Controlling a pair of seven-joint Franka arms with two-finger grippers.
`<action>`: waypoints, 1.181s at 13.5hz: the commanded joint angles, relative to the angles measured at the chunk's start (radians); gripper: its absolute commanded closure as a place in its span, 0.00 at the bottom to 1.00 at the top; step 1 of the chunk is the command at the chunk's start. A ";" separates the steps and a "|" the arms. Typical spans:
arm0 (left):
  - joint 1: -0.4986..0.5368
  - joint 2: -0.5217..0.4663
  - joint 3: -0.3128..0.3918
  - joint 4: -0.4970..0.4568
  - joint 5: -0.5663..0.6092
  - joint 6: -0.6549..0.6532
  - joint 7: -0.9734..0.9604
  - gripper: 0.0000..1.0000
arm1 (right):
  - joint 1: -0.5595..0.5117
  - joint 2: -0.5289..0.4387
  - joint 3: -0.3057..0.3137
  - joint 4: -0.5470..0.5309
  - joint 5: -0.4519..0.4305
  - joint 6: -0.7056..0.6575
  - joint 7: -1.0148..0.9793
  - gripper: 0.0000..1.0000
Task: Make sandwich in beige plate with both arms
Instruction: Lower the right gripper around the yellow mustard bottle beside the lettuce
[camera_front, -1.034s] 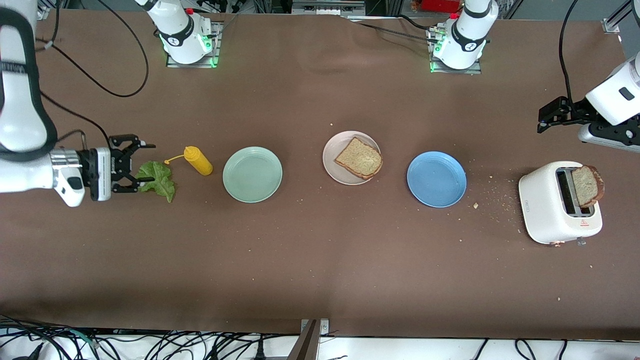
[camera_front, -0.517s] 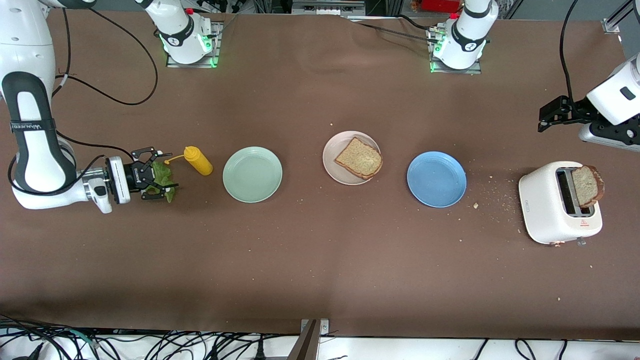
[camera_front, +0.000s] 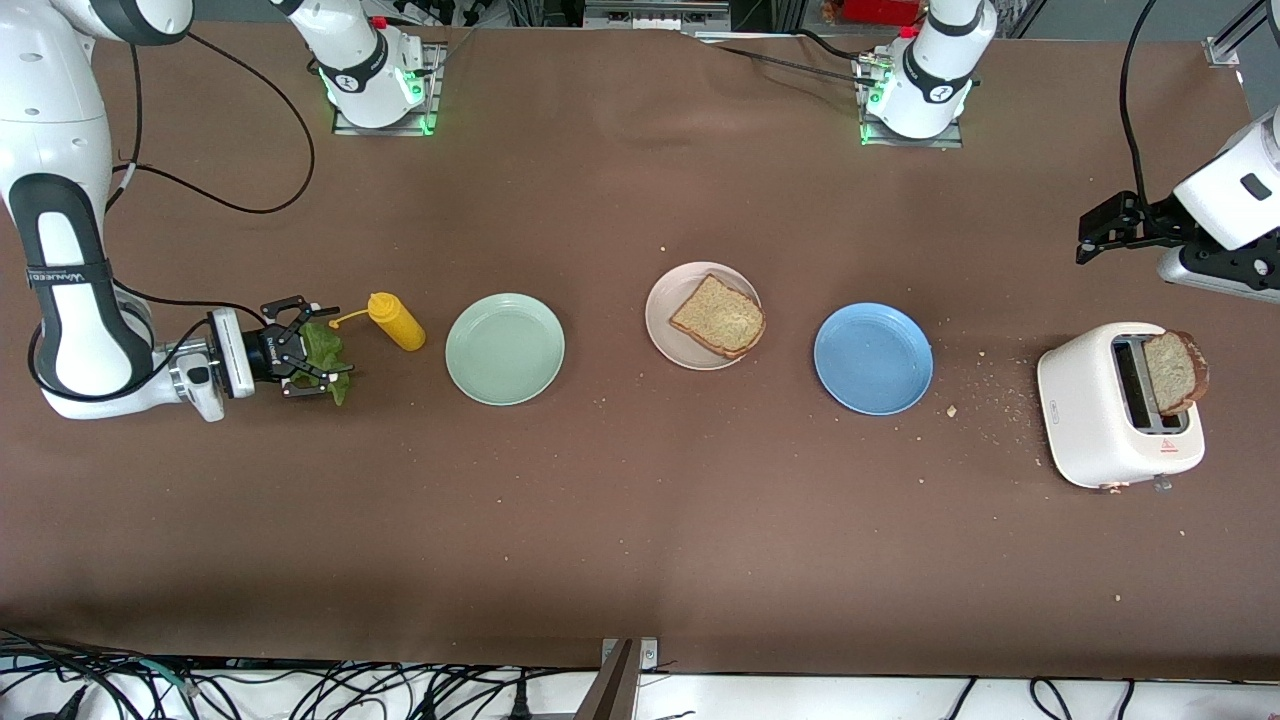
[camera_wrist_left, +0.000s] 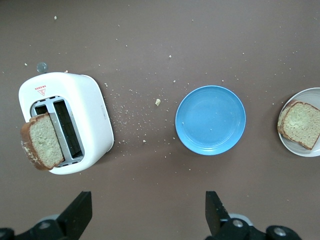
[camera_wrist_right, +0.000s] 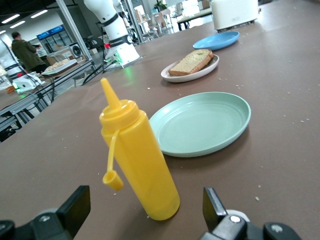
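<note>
So the sandwich is barely started; one toast slice (camera_front: 718, 316) sits in the beige plate (camera_front: 664, 325), nothing on top yet; the lettuce leaf (camera_front: 325, 355) lies on the counter (camera_front: 640, 530) at about 9 o'clock from that plate, just past the mustard bottle (camera_front: 397, 321) and mint-green plate (camera_front: 505, 349). The right gripper (camera_front: 310, 352) is still above the lettuce, jaws spread, no pinch yet. The second slice (camera_front: 1174, 372) stands in the toaster (camera_front: 1100, 420) around 3 o'clock; the left gripper (camera_front: 1092, 235) waits above it, jaws spread, holding nothing. My guess: lettuce, then top slice, all left.
</note>
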 joint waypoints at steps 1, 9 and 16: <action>-0.011 0.009 0.009 0.027 -0.010 -0.019 0.001 0.00 | -0.022 0.093 0.013 0.082 0.024 -0.078 -0.114 0.00; -0.017 0.009 0.007 0.025 -0.012 -0.020 -0.010 0.00 | -0.017 0.130 0.023 0.083 0.073 -0.151 -0.245 0.00; -0.012 0.009 0.009 0.027 -0.010 -0.020 -0.002 0.00 | -0.028 0.119 0.020 -0.027 0.162 -0.142 -0.366 0.00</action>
